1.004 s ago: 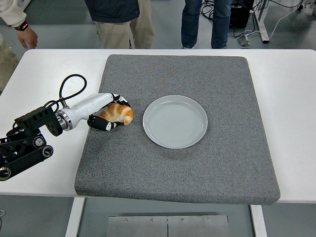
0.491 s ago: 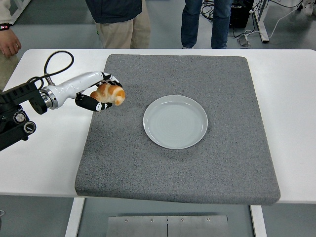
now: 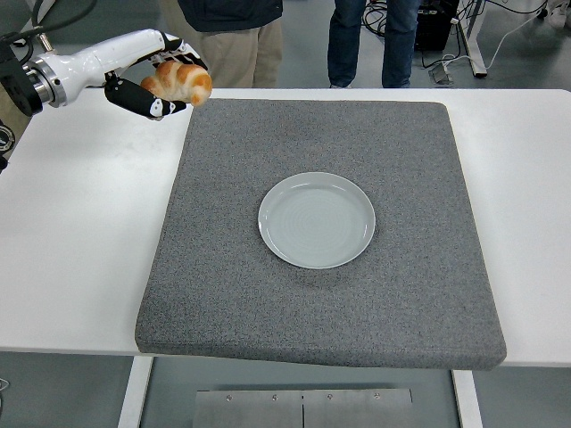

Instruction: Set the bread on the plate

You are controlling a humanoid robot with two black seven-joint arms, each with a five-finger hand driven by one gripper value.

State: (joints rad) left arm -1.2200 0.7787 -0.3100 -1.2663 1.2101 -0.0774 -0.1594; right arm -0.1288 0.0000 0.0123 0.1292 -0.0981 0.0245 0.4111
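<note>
Gripping the croissant (image 3: 183,81), the left hand (image 3: 153,82) sits in the upper left of the frame, raised above the far left corner of the grey mat (image 3: 321,232). Its black fingers (image 3: 141,99) curl under and around the bread's left end, while the golden right end pokes out free toward the mat. The pale plate (image 3: 317,219) lies bare at the mat's centre, well apart from the bread, lower and to the right. Two people's legs (image 3: 364,40) stand beyond the white table (image 3: 80,223) at the top.
</note>
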